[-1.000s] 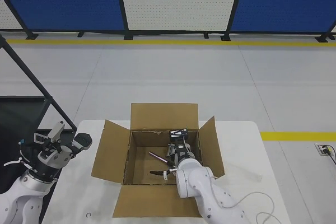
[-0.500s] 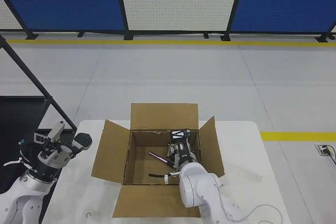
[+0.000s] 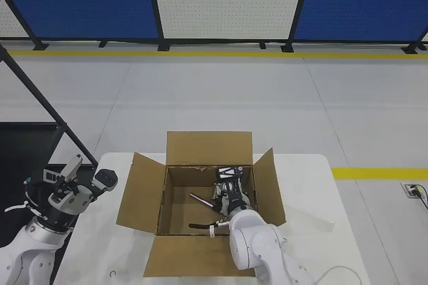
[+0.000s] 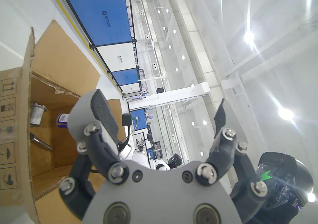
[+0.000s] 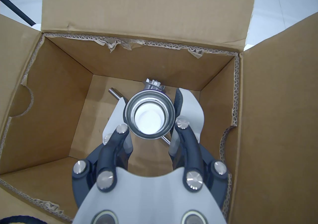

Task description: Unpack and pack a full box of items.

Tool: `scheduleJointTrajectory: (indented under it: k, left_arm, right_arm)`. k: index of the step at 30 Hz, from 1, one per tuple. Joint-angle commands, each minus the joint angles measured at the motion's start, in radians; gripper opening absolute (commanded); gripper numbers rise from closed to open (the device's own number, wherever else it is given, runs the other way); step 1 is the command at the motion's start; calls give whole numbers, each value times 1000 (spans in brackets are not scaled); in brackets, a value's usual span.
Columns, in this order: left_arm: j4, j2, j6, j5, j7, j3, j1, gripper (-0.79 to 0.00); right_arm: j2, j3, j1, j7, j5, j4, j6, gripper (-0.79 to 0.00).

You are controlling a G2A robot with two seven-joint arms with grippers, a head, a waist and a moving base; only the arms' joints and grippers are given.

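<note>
while the right end effector (image 5: 151, 100) sits clamped on the metal can (image 5: 149, 120) inside the box (image 5: 139, 66), a rod (image 5: 115, 93) on its floor and the left end effector (image 4: 161, 103) spread apart outside, unpacking looks unfinished, repacking unstarted.

Mid-frame, right gripper (image 5: 150, 99) clamped on a metal can (image 5: 149, 118), its open end with a white insert facing the camera. All inside an open cardboard box (image 5: 149, 6), flaps spread. Under the can, a thin metal rod (image 5: 114, 92) slantwise on the box floor. Just beyond the can, a grey notched metal part (image 5: 154, 84).
</note>
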Motion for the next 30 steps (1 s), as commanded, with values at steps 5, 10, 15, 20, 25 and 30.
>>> scheduleJointTrajectory:
  k: [5, 10, 15, 20, 25, 30]
  left_arm:
    - [8, 5, -5, -17, -25, -28, 3, 0]
    - [32, 11, 2, -35, -53, -53, -1, 0]
    - [32, 11, 2, -35, -53, -53, -1, 0]
    - [32, 11, 2, -35, -53, -53, -1, 0]
    - [19, 10, 0, -33, -38, -50, 9, 0]
    - [7, 11, 4, -41, -33, -58, 41, 0]
  right_arm:
    - [8, 6, -99, 1, -84, -206, -17, -785]
    - [15, 17, -193, -10, -116, -342, -39, -785]
    - [15, 17, -193, -10, -116, -342, -39, -785]
    - [15, 17, -193, -10, -116, -342, -39, -785]
    - [16, 14, -203, -34, -119, -347, -61, -785]
    - [16, 11, -237, -64, -155, -416, -102, -785]
